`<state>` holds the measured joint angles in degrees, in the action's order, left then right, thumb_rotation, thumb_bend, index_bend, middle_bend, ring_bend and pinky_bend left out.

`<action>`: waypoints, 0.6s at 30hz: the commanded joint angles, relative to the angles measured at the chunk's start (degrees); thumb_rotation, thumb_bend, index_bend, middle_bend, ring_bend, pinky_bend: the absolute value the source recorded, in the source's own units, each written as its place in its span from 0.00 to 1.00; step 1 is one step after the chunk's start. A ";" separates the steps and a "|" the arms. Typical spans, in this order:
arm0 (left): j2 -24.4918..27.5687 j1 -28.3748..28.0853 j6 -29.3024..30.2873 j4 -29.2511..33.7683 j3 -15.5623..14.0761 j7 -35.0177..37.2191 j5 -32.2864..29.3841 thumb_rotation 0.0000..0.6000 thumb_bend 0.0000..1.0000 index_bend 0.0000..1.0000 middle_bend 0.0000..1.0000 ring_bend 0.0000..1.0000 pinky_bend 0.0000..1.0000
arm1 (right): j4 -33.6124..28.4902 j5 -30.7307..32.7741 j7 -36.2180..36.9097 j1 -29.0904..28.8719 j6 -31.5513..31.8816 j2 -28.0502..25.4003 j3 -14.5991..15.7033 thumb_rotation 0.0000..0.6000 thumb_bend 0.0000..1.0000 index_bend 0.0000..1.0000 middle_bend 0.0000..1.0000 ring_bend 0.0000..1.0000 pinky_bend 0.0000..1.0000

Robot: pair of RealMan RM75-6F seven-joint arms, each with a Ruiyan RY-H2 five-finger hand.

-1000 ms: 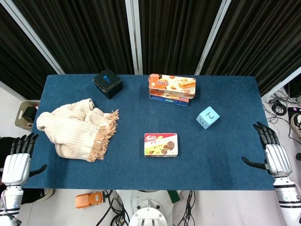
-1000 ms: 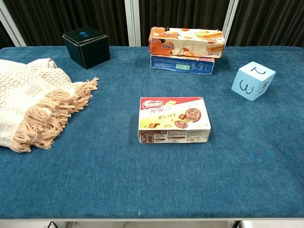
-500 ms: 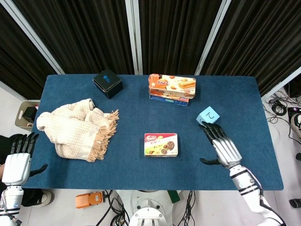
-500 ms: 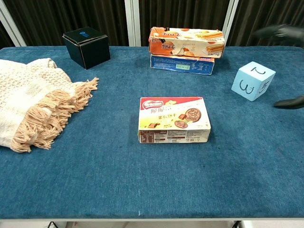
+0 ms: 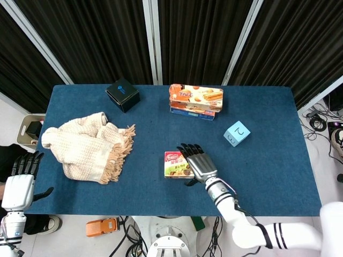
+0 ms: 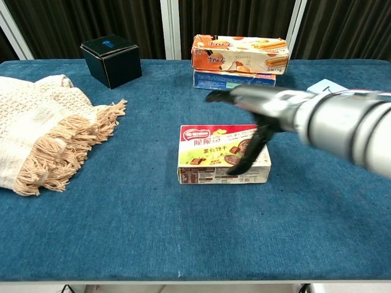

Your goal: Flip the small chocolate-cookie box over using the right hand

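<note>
Near the tabletop's (image 5: pixel 80 198) middle, midway along, the cookie box (image 5: pixel 177 164) lies flat; the right hand (image 5: pixel 196 162) hovers over its right end, fingers (image 5: pixel 188 150) spread, holding nothing. A shallow push might slide it rather than tip it.

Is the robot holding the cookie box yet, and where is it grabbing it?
Not yet. The right robot hand hangs open over the right end of the small chocolate-cookie box, which lies flat. The left robot hand holds nothing too.

Right robot hand (image 5: pixel 195 162) silver-backed with black fingers, white forearm with black rings, left robot hand (image 5: pixel 19 184) alike
</note>
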<state>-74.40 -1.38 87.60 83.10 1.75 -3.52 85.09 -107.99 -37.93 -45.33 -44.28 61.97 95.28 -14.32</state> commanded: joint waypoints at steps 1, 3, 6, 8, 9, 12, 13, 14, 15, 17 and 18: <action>-0.02 0.07 0.00 -0.15 -0.07 0.09 -0.01 1.00 0.00 0.07 0.06 0.00 0.00 | 4.96 6.01 -4.59 -5.16 2.58 5.70 -1.93 1.00 0.05 0.00 0.00 0.00 0.00; -0.03 0.16 0.06 -0.30 -0.12 0.19 -0.03 1.00 0.00 0.07 0.06 0.00 0.00 | 6.86 7.41 -5.24 -6.51 3.29 7.45 -2.46 1.00 0.05 0.00 0.00 0.00 0.00; 0.00 0.30 0.14 -0.51 -0.16 0.40 -0.12 1.00 0.00 0.07 0.06 0.00 0.00 | 9.75 8.99 -6.24 -8.47 4.38 9.98 -3.09 1.00 0.05 0.00 0.01 0.00 0.00; 0.02 0.40 0.18 -0.63 -0.19 0.50 -0.17 1.00 0.00 0.07 0.06 0.00 0.00 | 11.53 10.31 -7.57 -9.82 5.06 11.50 -3.18 1.00 0.05 0.00 0.03 0.00 0.00; 0.03 0.44 0.22 -0.70 -0.20 0.56 -0.17 1.00 0.00 0.07 0.06 0.00 0.00 | 12.16 11.02 -8.10 -10.37 5.14 12.06 -3.28 1.00 0.05 0.00 0.04 0.00 0.00; -0.02 0.56 0.22 -0.93 -0.28 0.76 -0.22 1.00 0.00 0.07 0.06 0.00 0.00 | 13.99 13.17 -9.74 -12.03 5.21 13.64 -3.44 1.00 0.05 0.00 0.09 0.01 0.00; -0.04 0.60 0.19 -1.03 -0.29 0.82 -0.27 1.00 0.00 0.07 0.06 0.00 0.00 | 14.75 13.99 -10.47 -12.63 5.34 14.22 -3.39 1.00 0.05 0.00 0.10 0.01 0.00; -0.06 0.61 0.15 -1.09 -0.31 0.85 -0.29 1.00 0.00 0.07 0.06 0.00 0.00 | 15.30 14.60 -10.93 -13.05 5.43 14.66 -3.42 1.00 0.05 0.01 0.11 0.02 0.00; -0.07 0.63 0.15 -1.13 -0.31 0.90 -0.32 1.00 0.00 0.07 0.06 0.00 0.00 | 15.80 15.14 -11.21 -13.39 5.46 15.06 -3.51 1.00 0.05 0.03 0.13 0.05 0.00; -0.10 0.73 0.26 -1.26 -0.33 1.11 -0.30 1.00 0.00 0.07 0.06 0.00 0.00 | 16.85 15.61 -10.96 -13.79 5.54 15.78 -3.83 1.00 0.07 0.10 0.19 0.11 0.03; -0.09 0.79 0.30 -1.33 -0.34 1.18 -0.33 1.00 0.00 0.07 0.06 0.00 0.00 | 17.29 15.39 -10.53 -13.79 5.63 16.00 -3.91 1.00 0.10 0.16 0.23 0.16 0.06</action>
<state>-74.49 -0.57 87.91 81.76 1.42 -2.32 84.75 -91.14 -22.52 -56.16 -57.88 67.45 110.90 -18.03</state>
